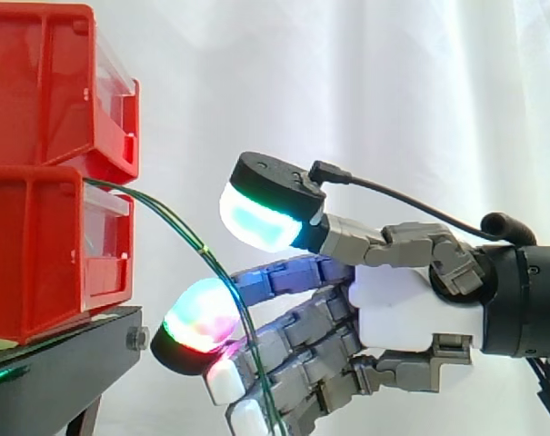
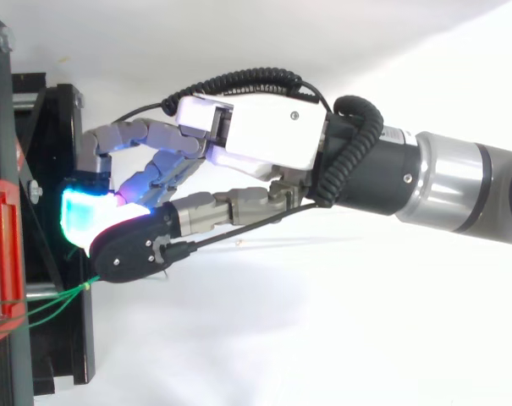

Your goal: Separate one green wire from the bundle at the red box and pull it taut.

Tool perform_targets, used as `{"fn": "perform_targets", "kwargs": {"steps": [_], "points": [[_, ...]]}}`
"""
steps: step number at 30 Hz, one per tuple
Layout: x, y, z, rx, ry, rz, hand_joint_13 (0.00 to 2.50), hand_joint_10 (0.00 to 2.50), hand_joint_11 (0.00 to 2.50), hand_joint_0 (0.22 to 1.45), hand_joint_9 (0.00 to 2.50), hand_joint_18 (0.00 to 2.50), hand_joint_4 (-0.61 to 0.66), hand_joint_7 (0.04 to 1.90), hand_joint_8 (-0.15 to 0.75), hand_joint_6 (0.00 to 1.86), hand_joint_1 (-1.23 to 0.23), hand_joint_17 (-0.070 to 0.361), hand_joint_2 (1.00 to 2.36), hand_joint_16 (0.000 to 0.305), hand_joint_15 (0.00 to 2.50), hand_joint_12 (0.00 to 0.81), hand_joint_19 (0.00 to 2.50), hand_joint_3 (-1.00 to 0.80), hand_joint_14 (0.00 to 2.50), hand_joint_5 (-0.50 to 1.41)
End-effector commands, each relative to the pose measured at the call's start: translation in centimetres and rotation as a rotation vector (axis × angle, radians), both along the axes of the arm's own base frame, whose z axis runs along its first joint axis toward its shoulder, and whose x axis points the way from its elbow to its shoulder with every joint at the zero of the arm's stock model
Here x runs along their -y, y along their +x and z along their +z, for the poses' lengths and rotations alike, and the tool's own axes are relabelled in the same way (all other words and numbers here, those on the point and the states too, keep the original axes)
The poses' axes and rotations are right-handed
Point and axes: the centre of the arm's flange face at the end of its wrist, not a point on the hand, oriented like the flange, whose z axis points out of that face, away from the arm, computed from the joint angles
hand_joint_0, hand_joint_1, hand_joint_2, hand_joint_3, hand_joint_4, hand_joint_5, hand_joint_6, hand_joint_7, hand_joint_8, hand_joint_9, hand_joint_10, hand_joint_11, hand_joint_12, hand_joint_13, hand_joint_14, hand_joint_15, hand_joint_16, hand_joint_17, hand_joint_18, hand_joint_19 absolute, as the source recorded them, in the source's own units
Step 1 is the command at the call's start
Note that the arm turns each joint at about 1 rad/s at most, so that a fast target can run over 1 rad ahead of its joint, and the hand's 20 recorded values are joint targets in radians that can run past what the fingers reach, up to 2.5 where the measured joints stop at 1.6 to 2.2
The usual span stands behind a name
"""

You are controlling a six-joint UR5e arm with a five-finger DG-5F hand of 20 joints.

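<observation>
Before the white curtain (image 1: 365, 82), the green wires (image 1: 176, 225) slant from the lower red bin (image 1: 47, 254) toward 5 o'clock in the side view, passing ungripped between the parted pads (image 1: 261, 218) of the half-open hand (image 1: 406, 304).

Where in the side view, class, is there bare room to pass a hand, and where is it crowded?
Free: the space above the hand, right of the upper red bin, before the curtain. Crowded: the gap between the lower red bin and the hand, where green wires arc down.
</observation>
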Motion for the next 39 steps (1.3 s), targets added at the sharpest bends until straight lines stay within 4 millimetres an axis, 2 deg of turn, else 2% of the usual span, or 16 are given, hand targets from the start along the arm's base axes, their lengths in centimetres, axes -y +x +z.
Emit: {"fn": "perform_targets", "kwargs": {"steps": [1,10,20,29,39], "points": [[-1.0,0.1,0.1,0.004,-0.026,-0.017,1.0,0.02,0.56,0.48,0.86,0.88,0.25,1.18,0.384,0.5,-0.4,0.153,1.0,0.068,0.4,0.434,0.35,-0.5,0.01,-0.18],[-4.5,0.6,0.8,0.033,-0.043,-0.007,1.18,0.02,0.51,0.49,0.92,0.84,0.26,1.17,0.415,0.5,-0.41,0.119,1.0,0.053,0.23,0.418,0.18,-0.5,0.01,-0.19],[-6.7,0.9,1.8,0.049,-0.034,0.012,1.22,0.02,0.59,0.49,1.02,0.83,0.27,1.17,0.402,0.5,-0.43,0.12,1.0,0.053,0.31,0.408,0.22,-0.5,0.01,-0.19],[-6.8,0.9,1.8,0.044,-0.012,0.015,1.28,0.02,0.86,0.54,1.19,0.82,0.24,1.23,0.367,0.5,-0.52,0.116,1.0,0.052,0.46,0.386,0.27,-0.5,0.02,-0.17],[-5.6,0.7,2.7,-0.034,0.03,0.02,1.28,0.02,0.88,0.56,1.2,0.82,0.23,1.23,0.359,0.5,-0.52,0.115,1.0,0.051,0.49,0.382,0.29,-0.49,0.02,-0.17]]}}
